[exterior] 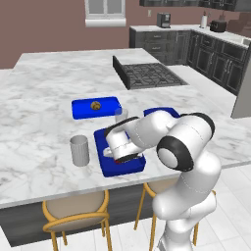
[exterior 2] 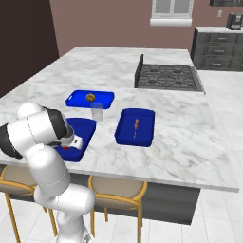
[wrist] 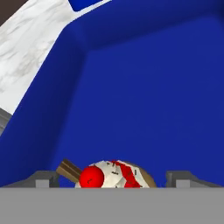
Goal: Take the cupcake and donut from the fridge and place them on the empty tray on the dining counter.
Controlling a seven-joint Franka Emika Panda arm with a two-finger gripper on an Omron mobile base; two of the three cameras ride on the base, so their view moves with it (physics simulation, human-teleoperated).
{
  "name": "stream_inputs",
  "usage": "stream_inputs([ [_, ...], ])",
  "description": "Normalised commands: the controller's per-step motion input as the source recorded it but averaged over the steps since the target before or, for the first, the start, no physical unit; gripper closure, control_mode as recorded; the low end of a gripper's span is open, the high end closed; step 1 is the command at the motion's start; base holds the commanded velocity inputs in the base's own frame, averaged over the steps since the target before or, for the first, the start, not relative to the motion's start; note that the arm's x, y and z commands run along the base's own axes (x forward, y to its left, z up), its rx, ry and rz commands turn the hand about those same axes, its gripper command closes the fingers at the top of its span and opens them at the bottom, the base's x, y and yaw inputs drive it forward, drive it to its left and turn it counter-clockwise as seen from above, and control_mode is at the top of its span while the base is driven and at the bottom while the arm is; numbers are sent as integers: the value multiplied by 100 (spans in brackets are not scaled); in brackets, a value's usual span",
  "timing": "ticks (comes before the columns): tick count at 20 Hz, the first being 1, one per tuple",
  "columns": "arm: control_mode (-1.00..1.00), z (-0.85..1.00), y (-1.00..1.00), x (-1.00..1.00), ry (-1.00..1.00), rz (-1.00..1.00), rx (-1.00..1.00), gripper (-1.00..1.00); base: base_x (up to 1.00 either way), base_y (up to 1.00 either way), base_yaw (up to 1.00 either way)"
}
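The cupcake (wrist: 114, 174), with white frosting and a red topping, lies low between my two finger tips on the floor of the deep-blue tray (wrist: 153, 100). My gripper (wrist: 113, 180) is open, with a small gap between each finger and the cupcake. From the base, the gripper (exterior: 120, 156) reaches down into the tray (exterior: 126, 169) near the front edge of the dining counter (exterior: 39, 127). A bit of the cupcake's red (exterior 2: 65, 149) shows beside the hand (exterior 2: 76, 142). The donut and the fridge are out of the hand camera's view.
A second blue tray (exterior: 78, 109) holding a small brown round item lies behind. A third blue tray (exterior 2: 142, 137) to the right holds a thin stick-like item. A clear glass (exterior 2: 97, 112) stands between the trays, and a grey cup (exterior: 79, 150) stands to the left. A cooktop (exterior: 149, 74) is at the back.
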Motion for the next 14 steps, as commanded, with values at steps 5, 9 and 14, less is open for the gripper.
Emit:
stream_inputs([
  [5, -100, 13, 0, -2, -4, 0, 0, -100, 0, 0, 0],
  [9, -100, 41, 0, -1, -4, 0, 0, -100, 0, 0, 0],
  [14, -100, 86, -11, -37, -2, -2, 1, -100, 0, 0, 0],
])
